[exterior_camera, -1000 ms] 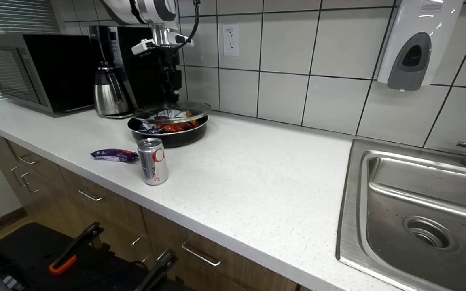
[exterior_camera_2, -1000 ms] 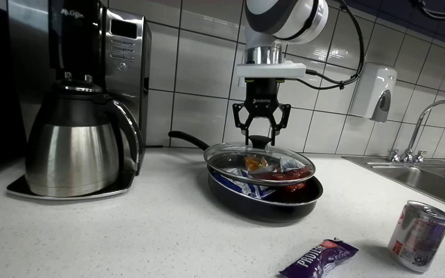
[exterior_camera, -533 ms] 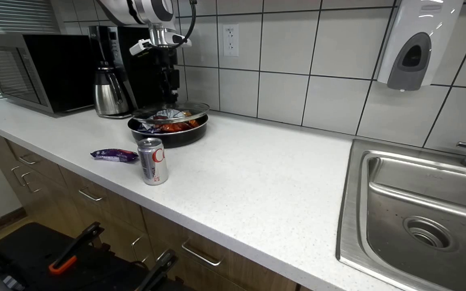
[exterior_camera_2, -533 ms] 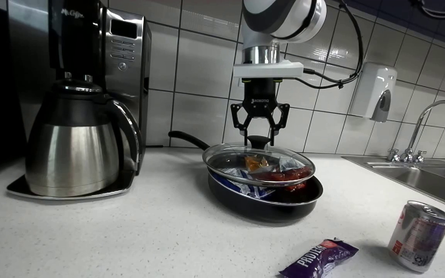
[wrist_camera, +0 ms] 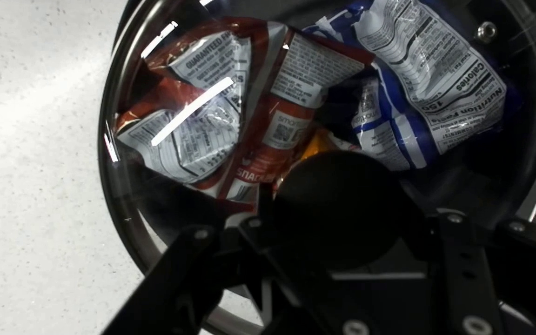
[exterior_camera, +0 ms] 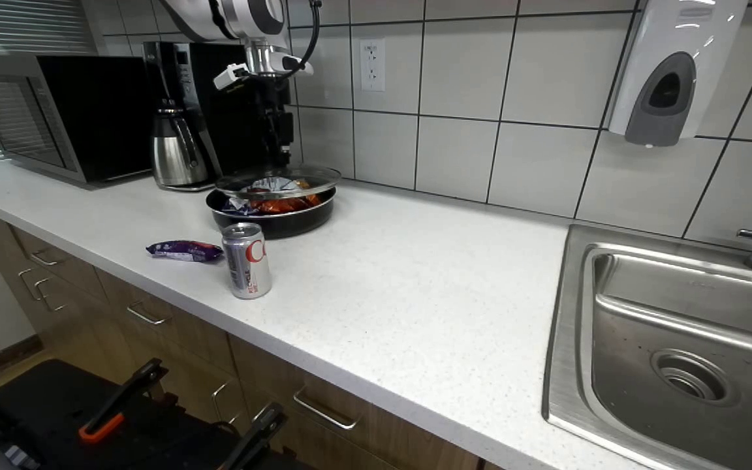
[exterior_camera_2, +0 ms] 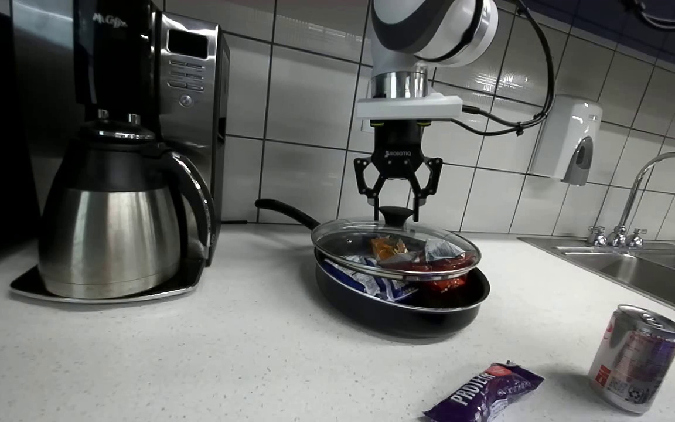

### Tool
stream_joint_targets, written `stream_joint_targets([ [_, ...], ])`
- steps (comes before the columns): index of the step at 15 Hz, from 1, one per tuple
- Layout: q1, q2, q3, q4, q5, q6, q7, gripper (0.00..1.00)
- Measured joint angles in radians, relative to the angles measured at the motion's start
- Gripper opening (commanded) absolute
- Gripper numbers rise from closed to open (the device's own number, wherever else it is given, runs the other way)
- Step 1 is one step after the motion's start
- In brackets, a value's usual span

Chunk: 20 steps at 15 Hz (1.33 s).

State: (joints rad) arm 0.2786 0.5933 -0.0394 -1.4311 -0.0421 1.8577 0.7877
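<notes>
The end effector [exterior_camera_2: 396, 218] and the glass lid [exterior_camera_2: 399, 252] have just edged together toward the sink [exterior_camera: 570, 326], so the black knob [exterior_camera_2: 396, 214] seems grasped, though contact is hard to make out; the lid hangs unseated above the pan [exterior_camera_2: 399, 320].

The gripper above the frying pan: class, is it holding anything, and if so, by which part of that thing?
The gripper holds the glass lid by its black knob, clasped from opposite sides.
</notes>
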Motion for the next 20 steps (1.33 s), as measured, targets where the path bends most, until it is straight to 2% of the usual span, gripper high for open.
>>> stream_joint_targets([
  [9,-0.001,-0.005,0.0,-0.012,0.001,0.011,0.0,0.39],
  [20,-0.002,-0.032,0.009,-0.078,0.004,0.043,0.0,0.39],
])
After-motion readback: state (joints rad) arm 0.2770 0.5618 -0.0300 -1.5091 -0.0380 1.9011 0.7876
